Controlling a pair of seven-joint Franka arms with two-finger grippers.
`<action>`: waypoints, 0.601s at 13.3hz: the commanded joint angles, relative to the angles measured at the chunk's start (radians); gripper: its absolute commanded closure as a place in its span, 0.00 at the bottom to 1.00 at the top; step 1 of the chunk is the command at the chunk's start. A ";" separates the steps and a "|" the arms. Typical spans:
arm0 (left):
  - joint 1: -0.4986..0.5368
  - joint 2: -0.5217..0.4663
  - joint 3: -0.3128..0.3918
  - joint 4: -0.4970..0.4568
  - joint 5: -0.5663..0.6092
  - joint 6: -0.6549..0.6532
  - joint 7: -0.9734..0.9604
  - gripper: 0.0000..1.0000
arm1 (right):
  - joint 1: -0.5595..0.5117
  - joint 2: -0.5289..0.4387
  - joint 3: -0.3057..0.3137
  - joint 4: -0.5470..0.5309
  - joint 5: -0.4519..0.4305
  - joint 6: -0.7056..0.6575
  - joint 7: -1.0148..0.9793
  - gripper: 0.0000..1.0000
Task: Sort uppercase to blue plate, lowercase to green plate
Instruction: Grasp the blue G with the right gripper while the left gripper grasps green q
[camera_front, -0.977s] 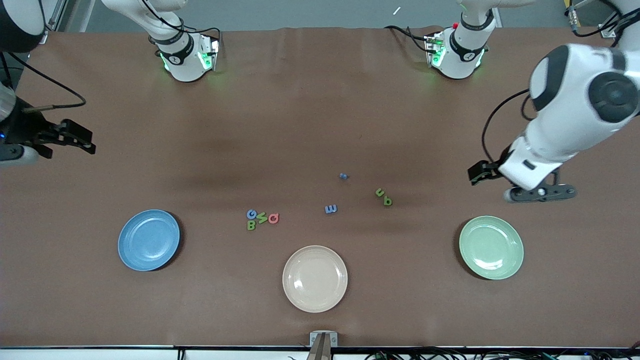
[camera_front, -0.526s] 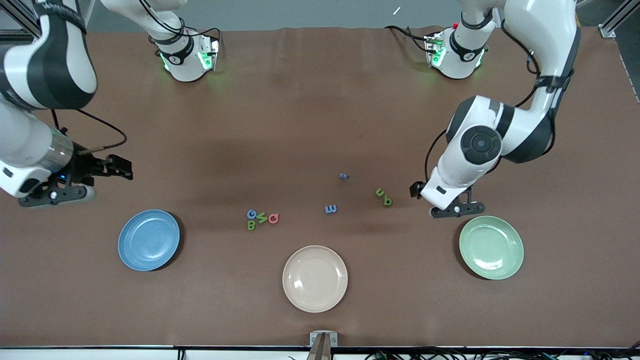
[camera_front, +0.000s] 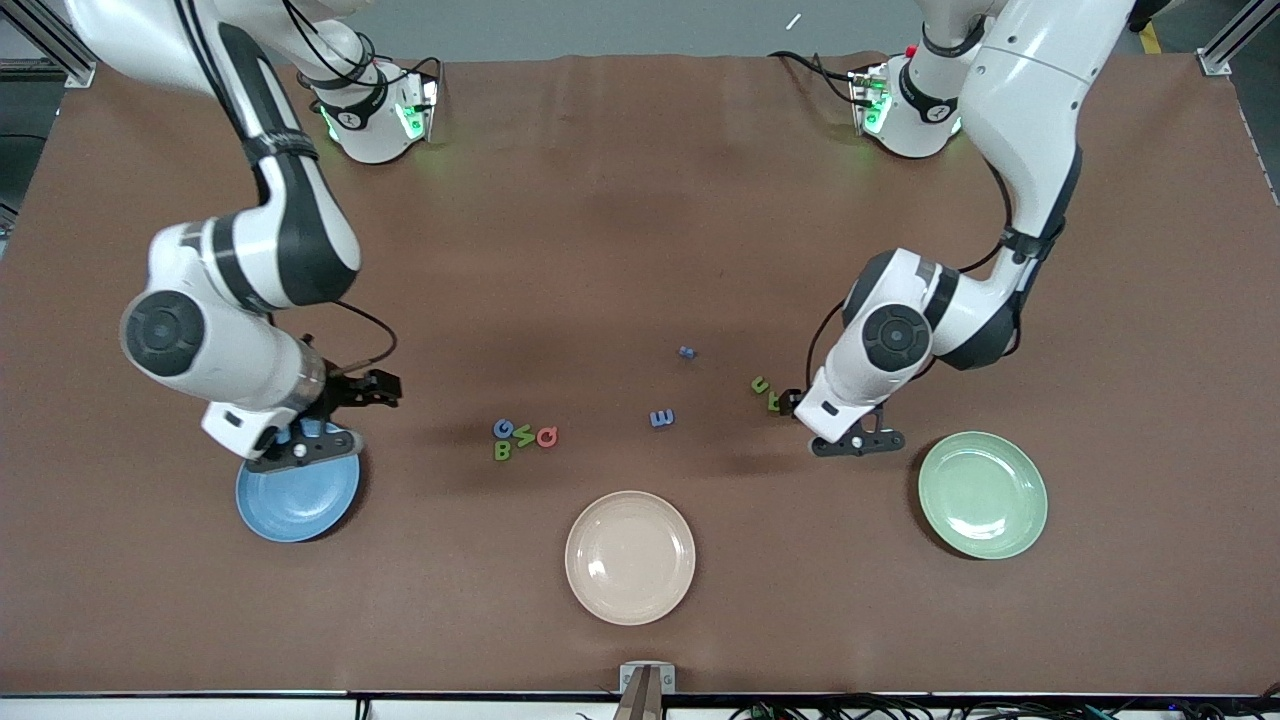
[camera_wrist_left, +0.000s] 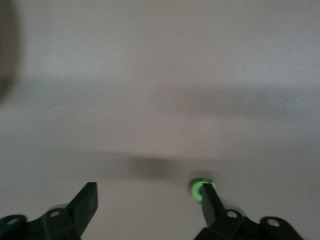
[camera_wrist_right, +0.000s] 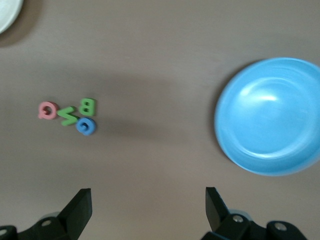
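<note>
The uppercase letters lie in a cluster: blue G (camera_front: 503, 428), green N (camera_front: 524, 436), red Q (camera_front: 547, 436) and green B (camera_front: 502, 451). My right gripper (camera_front: 375, 388) hangs open over bare table between them and the blue plate (camera_front: 290, 505). Its wrist view shows the G (camera_wrist_right: 86, 126) and the blue plate (camera_wrist_right: 272, 117). The lowercase letters are spread out: blue m (camera_front: 661, 418), tiny blue piece (camera_front: 686, 352), green n/u shape (camera_front: 760, 384) and green b/q shape (camera_front: 773, 402). My left gripper (camera_front: 790, 403) is open beside the b/q shape (camera_wrist_left: 199, 189), which lies below one fingertip (camera_wrist_left: 209, 192). The green plate (camera_front: 983, 495) holds nothing.
A cream plate (camera_front: 630, 557) lies near the front edge, nearer the front camera than the letters. Both arm bases stand along the table's back edge. The left arm's elbow hangs over the table behind the green plate.
Both arms swung in from the table's ends. The left gripper came down to the green lowercase pair. The right gripper moved to the blue plate's edge.
</note>
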 joint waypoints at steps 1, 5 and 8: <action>-0.019 0.043 0.000 0.008 0.011 0.043 -0.027 0.13 | 0.051 0.079 -0.008 0.015 0.036 0.088 0.011 0.00; -0.043 0.066 0.000 0.010 0.007 0.070 -0.028 0.18 | 0.119 0.194 -0.008 0.015 0.036 0.239 0.011 0.00; -0.054 0.086 0.002 0.025 0.005 0.077 -0.048 0.18 | 0.152 0.240 -0.008 0.012 0.038 0.282 0.013 0.00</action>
